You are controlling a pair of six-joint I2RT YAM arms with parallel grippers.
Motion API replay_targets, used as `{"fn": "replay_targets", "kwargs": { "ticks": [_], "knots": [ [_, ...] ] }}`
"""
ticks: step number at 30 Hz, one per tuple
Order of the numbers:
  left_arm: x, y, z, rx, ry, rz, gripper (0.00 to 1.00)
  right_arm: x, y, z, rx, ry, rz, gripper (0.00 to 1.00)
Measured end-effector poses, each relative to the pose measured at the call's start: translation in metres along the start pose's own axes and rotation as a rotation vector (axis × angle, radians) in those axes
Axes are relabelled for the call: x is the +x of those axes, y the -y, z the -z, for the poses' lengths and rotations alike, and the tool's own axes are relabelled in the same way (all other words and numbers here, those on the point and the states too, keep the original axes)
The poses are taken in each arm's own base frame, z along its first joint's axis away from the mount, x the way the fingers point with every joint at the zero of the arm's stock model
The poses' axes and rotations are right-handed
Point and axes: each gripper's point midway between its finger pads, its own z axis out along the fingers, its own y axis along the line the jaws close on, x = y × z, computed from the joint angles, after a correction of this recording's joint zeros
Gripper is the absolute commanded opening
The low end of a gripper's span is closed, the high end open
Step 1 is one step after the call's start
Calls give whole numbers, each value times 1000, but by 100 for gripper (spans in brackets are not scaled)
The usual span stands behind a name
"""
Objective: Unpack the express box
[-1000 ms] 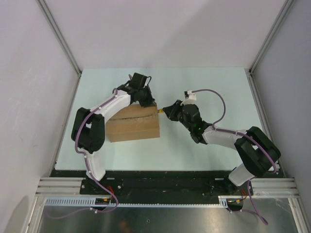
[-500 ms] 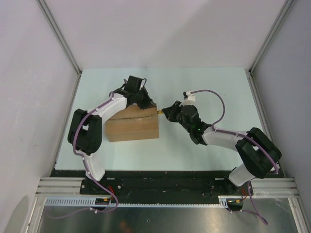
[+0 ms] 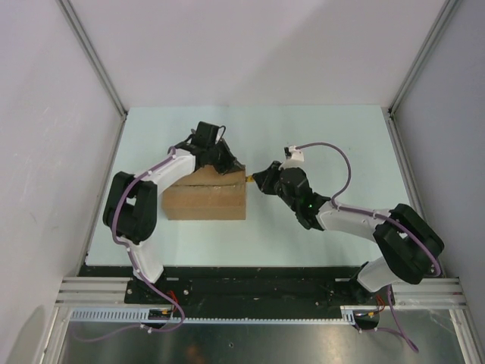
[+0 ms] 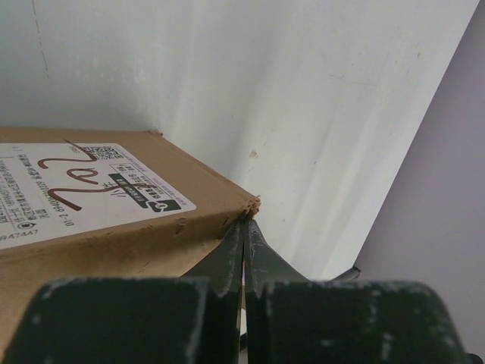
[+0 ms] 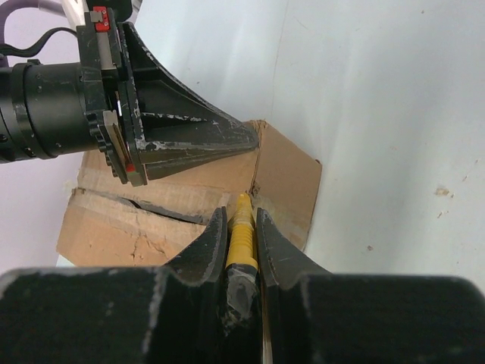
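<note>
The express box (image 3: 204, 199) is a brown carton lying at the table's centre-left, and its top seam shows a crack (image 5: 144, 208). Its white shipping label (image 4: 76, 186) faces the left wrist camera. My left gripper (image 3: 229, 162) is shut with nothing between its fingers, its tips (image 4: 244, 221) resting against the box's (image 4: 151, 235) far right corner. My right gripper (image 3: 259, 179) is shut on the yellow-black utility knife (image 5: 241, 236). The knife's tip touches the top edge of the box (image 5: 288, 174) at its right end, just below the left gripper (image 5: 198, 142).
White enclosure walls with aluminium posts (image 3: 409, 76) surround the pale green table (image 3: 318, 136). The arm bases stand on a black rail (image 3: 250, 284) at the near edge. The right arm's purple cable (image 3: 337, 155) loops above its wrist.
The box has turned slightly and now lies squarer to the table. My left gripper shifted a little toward the near edge with the corner. The right gripper kept the knife at the box's right end.
</note>
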Motion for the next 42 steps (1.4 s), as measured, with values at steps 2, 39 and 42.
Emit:
{"fn": "replay_targets", "kwargs": {
  "ticks": [2,39,42],
  "knots": [
    [3,-1,0,1,-14,9,0,2,0,3,2,0,2,0],
    [24,2,20,15,-83,-75,37,-30,-5,85,60,78,66,0],
    [20,4,30,6,-57,-122,60,-40,9,80,94,94,69,0]
  ]
}}
